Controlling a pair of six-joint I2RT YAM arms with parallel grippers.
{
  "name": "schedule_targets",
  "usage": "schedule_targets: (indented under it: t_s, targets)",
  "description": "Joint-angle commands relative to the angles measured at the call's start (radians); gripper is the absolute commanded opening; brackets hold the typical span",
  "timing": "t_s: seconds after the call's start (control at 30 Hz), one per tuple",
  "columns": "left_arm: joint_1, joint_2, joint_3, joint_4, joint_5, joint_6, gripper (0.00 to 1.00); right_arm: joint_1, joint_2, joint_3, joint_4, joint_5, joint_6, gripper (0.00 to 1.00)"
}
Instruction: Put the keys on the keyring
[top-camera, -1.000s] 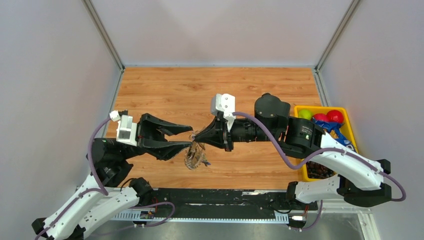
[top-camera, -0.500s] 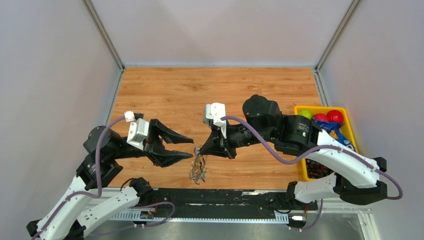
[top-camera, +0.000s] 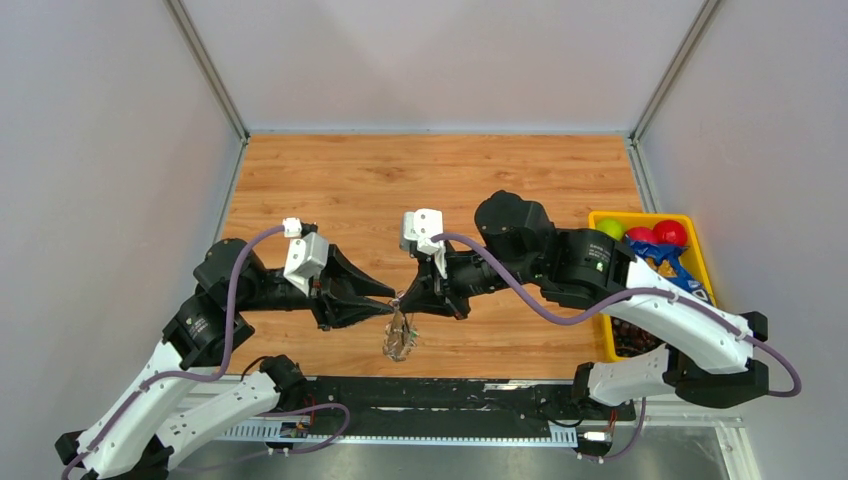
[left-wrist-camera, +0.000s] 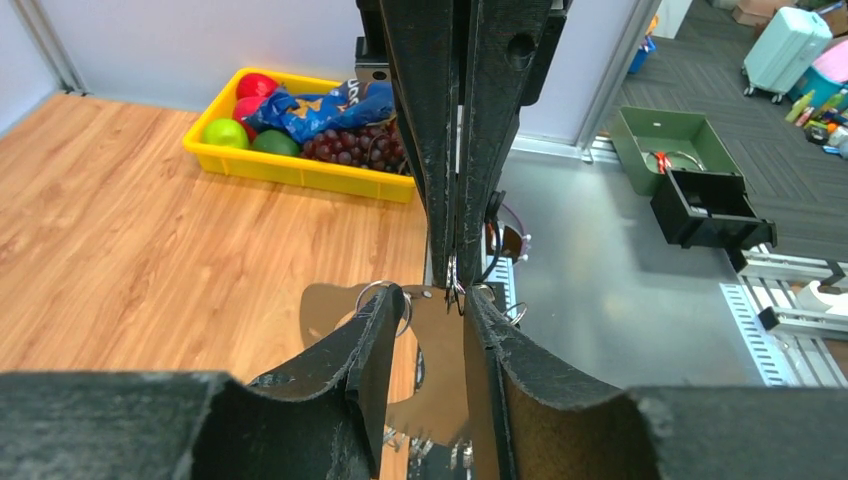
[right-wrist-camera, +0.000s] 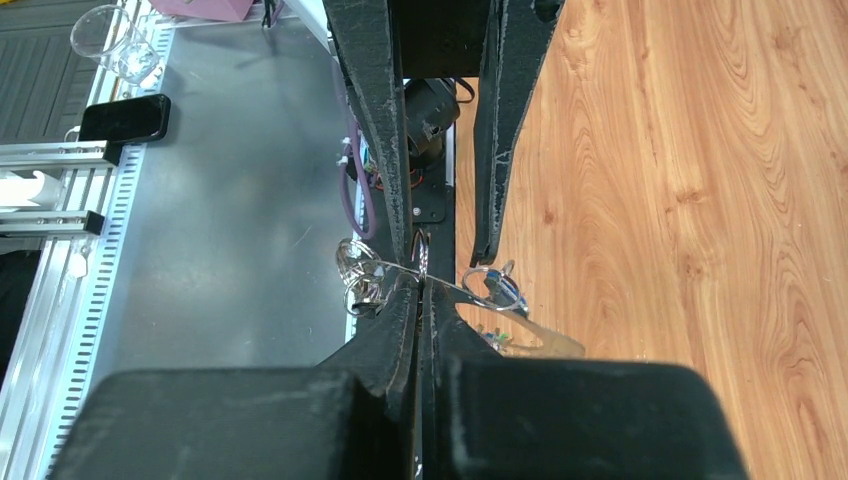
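Far right, yellow bin (left-wrist-camera: 300, 172) with grapes (left-wrist-camera: 355, 145), round fruit (left-wrist-camera: 225, 132), blue packet (left-wrist-camera: 320, 108).

Keyring (right-wrist-camera: 422, 252), a thin silvery loop, is standing edge-on, pinched at the tips of the jaws of the right gripper (right-wrist-camera: 421, 288) and sitting between the parted jaws of the left gripper (left-wrist-camera: 432, 298). Keys (top-camera: 399, 341) are hanging in a shiny cluster just below both sets of jaws, with a tag (right-wrist-camera: 512, 291) dangling among them.

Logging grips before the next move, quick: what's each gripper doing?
Left gripper: open, jaws either side of the thin silvery metal keyring loop.
Right gripper: shut on that keyring.
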Motion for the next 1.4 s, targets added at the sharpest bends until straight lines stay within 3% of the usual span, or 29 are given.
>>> schedule_targets:
  t_s: [0.0, 0.4, 0.47, 0.57, 0.7, 0.87, 0.93, 1.37]
  targets:
    - [-0.001, 0.005, 0.034, 0.013, 0.015, 0.018, 0.38, 0.005, 0.002, 0.049, 0.034, 0.007, 0.007, 0.00]
    - [-0.002, 0.024, 0.042, 0.002, 0.036, 0.024, 0.22, 0.005, 0.015, 0.053, 0.029, 0.033, 0.009, 0.00]
    - [-0.002, 0.028, 0.042, 0.001, 0.042, 0.026, 0.18, 0.005, 0.018, 0.055, 0.028, 0.033, 0.008, 0.00]
    - [-0.001, 0.041, 0.047, -0.016, 0.055, 0.038, 0.02, 0.005, 0.014, 0.054, 0.029, 0.036, 0.006, 0.00]
    - [-0.001, 0.040, 0.049, -0.013, 0.038, 0.056, 0.00, 0.005, 0.006, 0.036, 0.028, 0.031, 0.004, 0.00]
    - [-0.001, -0.016, -0.007, 0.122, 0.018, 0.020, 0.00, 0.005, -0.067, -0.034, 0.075, 0.068, -0.003, 0.34]
    - [-0.001, -0.053, -0.056, 0.238, 0.002, 0.010, 0.00, 0.006, -0.108, -0.067, 0.112, 0.079, -0.007, 0.39]
    - [-0.001, -0.092, -0.149, 0.486, -0.012, -0.046, 0.00, 0.006, -0.114, -0.096, 0.202, 0.166, -0.004, 0.39]
